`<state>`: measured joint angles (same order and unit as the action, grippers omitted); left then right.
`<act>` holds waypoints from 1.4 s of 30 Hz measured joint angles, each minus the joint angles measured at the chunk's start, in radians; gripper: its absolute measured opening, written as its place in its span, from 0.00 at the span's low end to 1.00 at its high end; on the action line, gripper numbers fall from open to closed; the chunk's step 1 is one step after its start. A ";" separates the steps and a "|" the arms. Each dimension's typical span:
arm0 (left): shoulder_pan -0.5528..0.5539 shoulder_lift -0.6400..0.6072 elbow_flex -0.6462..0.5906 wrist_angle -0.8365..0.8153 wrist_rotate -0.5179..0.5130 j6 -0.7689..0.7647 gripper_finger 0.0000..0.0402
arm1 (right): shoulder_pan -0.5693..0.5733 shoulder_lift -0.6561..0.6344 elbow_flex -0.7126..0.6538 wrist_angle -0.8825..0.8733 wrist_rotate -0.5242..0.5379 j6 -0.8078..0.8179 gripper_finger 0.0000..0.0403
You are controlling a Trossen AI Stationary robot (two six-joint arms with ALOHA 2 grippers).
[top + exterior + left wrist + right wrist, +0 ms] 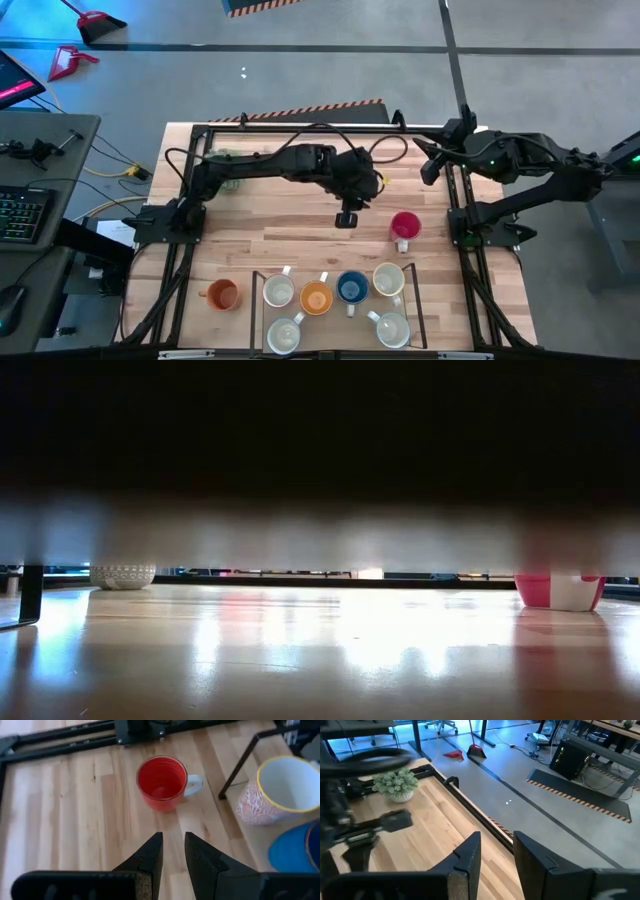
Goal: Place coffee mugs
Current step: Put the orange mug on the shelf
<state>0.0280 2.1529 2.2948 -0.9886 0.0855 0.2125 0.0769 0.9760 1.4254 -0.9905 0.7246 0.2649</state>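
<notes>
While six coffee mugs (335, 300) sit inside the frame (412, 300), the red mug (404, 226) and orange mug (221, 294) remain outside; left gripper (346, 218) hovers narrow and empty, right gripper (495, 852) raised high, slightly parted.

Grey concrete floor (300, 70) around the wooden table (300, 245), desk with keyboard (20, 210) at left (hazard-striped strip (262, 6) along the top edge).

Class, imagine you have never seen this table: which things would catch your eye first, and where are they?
The red mug stands alone mid-table, right of centre, just ahead of the left end effector, which hangs over the wood with fingers slightly apart and nothing in them. Along the near edge sits a cluster of mugs inside a black frame, with an orange mug brightest in colour, and another orange mug outside it to the left.
</notes>
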 joint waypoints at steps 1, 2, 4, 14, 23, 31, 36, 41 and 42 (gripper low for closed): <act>-0.004 -0.001 0.000 -0.002 -0.013 0.017 0.18 | 0.000 0.000 0.000 -0.001 -0.001 0.007 0.23; -0.006 -0.008 0.000 -0.005 -0.029 0.023 0.18 | 0.000 0.000 0.000 -0.005 -0.007 0.015 0.23; -0.002 -0.037 -0.003 -0.032 -0.066 0.013 0.18 | 0.000 0.000 0.000 -0.019 -0.031 0.031 0.23; 0.017 -0.345 -0.001 -0.255 -0.168 -0.022 0.03 | 0.000 0.005 0.000 -0.098 -0.072 0.120 0.23; -0.116 -0.698 -0.180 -0.403 -0.255 -0.166 0.01 | 0.034 0.035 0.000 -0.078 -0.072 0.052 0.23; -0.368 -1.156 -0.676 -0.297 -0.464 -0.484 0.01 | 0.199 -0.022 -0.029 -0.019 -0.100 0.053 0.15; -0.495 -1.379 -0.996 -0.096 -0.573 -0.552 0.01 | 0.299 -0.142 -0.291 0.189 -0.041 0.082 0.08; -0.558 -1.496 -1.238 0.070 -0.653 -0.554 0.01 | 0.350 -0.277 -0.621 0.508 -0.030 0.067 0.06; -0.566 -1.509 -1.283 0.098 -0.664 -0.557 0.01 | 0.352 -0.298 -0.680 0.565 -0.032 0.064 0.06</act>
<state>-0.5377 0.6436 1.0117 -0.8910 -0.5786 -0.3443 0.4292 0.6775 0.7454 -0.4251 0.6931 0.3291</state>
